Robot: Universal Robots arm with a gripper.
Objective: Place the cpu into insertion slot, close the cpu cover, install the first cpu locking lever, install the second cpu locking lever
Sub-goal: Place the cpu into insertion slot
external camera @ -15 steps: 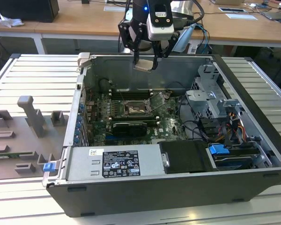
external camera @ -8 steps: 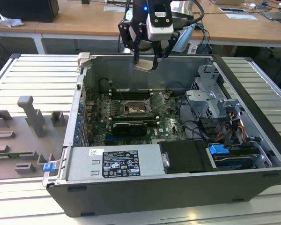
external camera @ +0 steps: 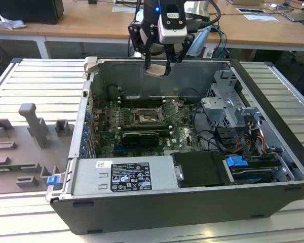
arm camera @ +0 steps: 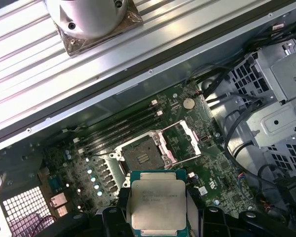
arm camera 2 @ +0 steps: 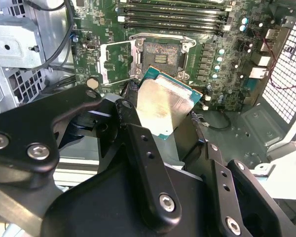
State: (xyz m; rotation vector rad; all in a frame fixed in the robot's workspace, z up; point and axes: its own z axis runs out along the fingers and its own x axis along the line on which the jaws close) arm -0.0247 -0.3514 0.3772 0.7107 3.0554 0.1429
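My gripper [external camera: 157,67] hangs above the open computer case, shut on the cpu [external camera: 155,71], a small flat square chip with a silver-beige face. In both wrist views the cpu [arm camera 2: 161,106] [arm camera: 157,202] sits pinched between the black fingers [arm camera 2: 136,129] [arm camera: 208,217]. Well below it on the green board lies the insertion slot [external camera: 144,117] [arm camera 2: 161,52] [arm camera: 140,156], dark in the centre and bare. The cpu cover [arm camera 2: 117,59] [arm camera: 185,142] [external camera: 168,109] is swung open beside the slot.
Long black memory sticks [external camera: 142,100] run behind the slot, and a black graphics card [external camera: 140,137] lies in front of it. A metal drive cage [external camera: 227,104] and loose cables [external camera: 217,137] fill the exterior view's right. Grey fixtures [external camera: 34,126] stand outside the case.
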